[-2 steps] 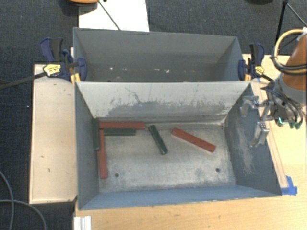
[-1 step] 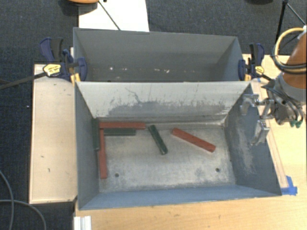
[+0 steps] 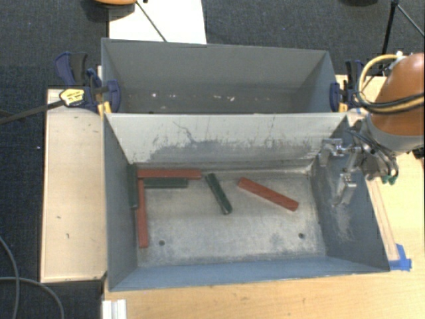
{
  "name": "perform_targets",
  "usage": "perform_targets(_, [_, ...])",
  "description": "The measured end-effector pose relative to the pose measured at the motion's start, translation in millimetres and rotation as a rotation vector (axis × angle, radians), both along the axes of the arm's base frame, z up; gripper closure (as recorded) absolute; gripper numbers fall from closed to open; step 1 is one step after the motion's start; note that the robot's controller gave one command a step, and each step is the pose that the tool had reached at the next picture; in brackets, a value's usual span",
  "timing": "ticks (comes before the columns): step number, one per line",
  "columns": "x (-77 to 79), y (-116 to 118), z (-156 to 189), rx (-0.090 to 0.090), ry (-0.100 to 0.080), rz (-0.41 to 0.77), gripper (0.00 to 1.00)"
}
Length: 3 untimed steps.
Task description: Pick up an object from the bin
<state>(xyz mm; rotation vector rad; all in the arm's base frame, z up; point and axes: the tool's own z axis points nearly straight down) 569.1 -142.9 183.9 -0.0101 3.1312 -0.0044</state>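
My gripper (image 3: 344, 186) hangs over the bin's right sloping wall, above the floor and to the right of the loose sticks. Nothing shows between its fingers. Nearest to it lies a red flat stick (image 3: 267, 195), slanting down to the right on the floor. Left of that lies a dark green stick (image 3: 218, 193), also slanted.
At the back left of the floor a red stick (image 3: 169, 175) lies flat with a dark green stick (image 3: 165, 184) just under it. Another red stick (image 3: 142, 223) runs along the left wall. The front half of the floor is bare metal.
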Motion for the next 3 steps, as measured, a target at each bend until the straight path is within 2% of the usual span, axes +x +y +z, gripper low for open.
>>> perform_targets(1, [0.6, 19.0, -76.3, 0.002, 0.003, -0.03, 0.0])
perform_targets(2, [3.5, 39.0, -105.8, 0.003, 0.012, 0.054, 0.0])
perform_targets(3, [2.2, 45.9, -109.3, 0.003, 0.009, 0.082, 0.0])
